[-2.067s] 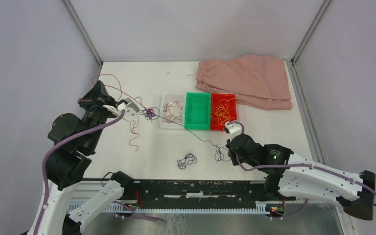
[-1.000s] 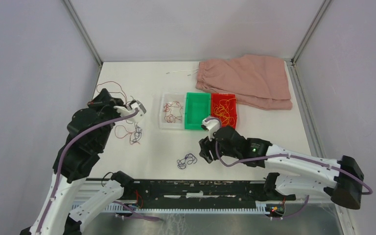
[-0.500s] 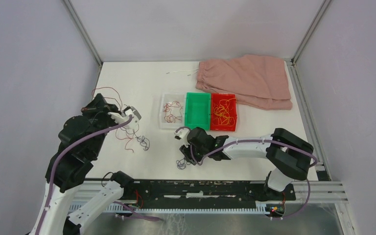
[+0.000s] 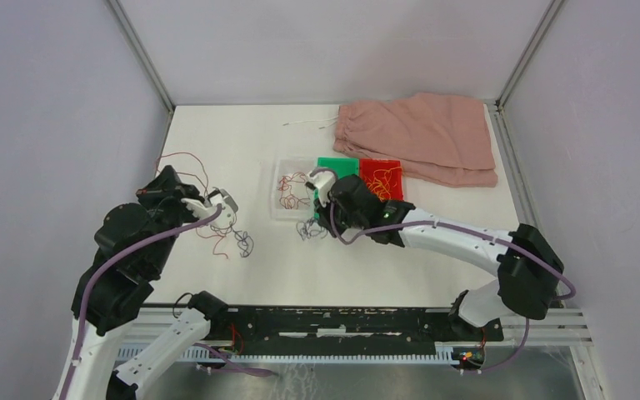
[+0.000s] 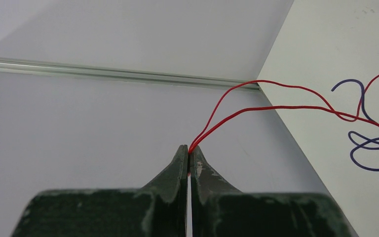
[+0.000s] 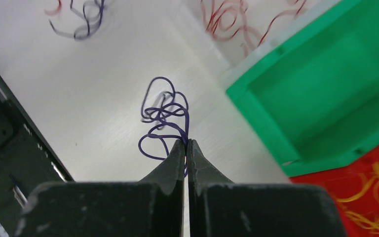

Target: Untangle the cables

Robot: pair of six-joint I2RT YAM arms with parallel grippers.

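Observation:
My left gripper (image 5: 189, 149) is shut on a red cable (image 5: 256, 96) and holds it up at the table's left side; in the top view the gripper (image 4: 155, 190) has red strands (image 4: 185, 160) looping from it. A small purple cable clump (image 4: 243, 243) lies on the table below, also in the left wrist view (image 5: 372, 143). My right gripper (image 6: 186, 143) is shut on a curly purple cable (image 6: 162, 114) and holds it just above the table, next to the green bin (image 6: 321, 94). In the top view this cable (image 4: 308, 231) hangs by the clear tray.
Three bins stand in a row: a clear tray (image 4: 282, 212) with red cables, a green bin (image 4: 336, 166), a red bin (image 4: 393, 167) with yellow-orange cables. A pink cloth (image 4: 421, 133) with white drawstring lies at the back right. The left wall is close to my left gripper.
My right gripper has swept left, closed on the purple clump near the front edge and lifted it toward the bins. My left gripper has stayed at the left holding the red cable.

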